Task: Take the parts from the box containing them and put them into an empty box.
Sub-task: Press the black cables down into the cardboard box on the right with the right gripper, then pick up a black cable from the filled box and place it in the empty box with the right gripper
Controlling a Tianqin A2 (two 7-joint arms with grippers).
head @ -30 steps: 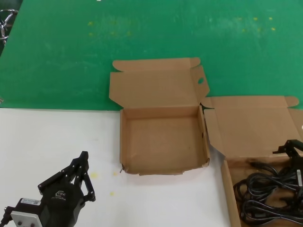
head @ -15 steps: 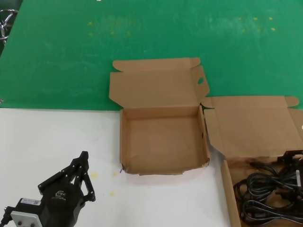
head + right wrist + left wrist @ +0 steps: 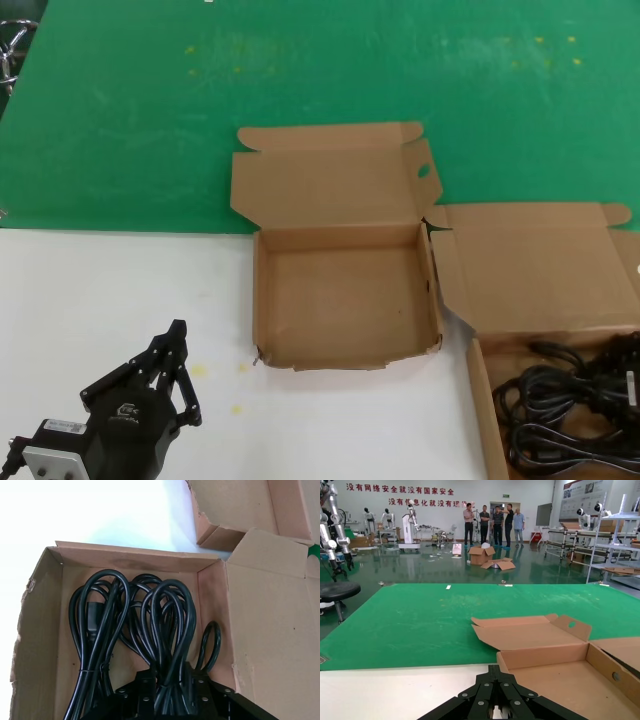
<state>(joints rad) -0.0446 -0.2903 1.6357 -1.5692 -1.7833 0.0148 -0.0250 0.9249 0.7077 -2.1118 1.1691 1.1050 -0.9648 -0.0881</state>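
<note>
With its jaws hidden — grip impossible to tell — the right gripper [image 3: 167,700] sits directly over the looped black power cords [image 3: 150,625]; the left gripper [image 3: 170,352], closed and empty, is far off.

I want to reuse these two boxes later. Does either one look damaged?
Yes. The empty box has a small tear at its front left corner, and the cord box's side wall has a ragged, torn top edge.
</note>
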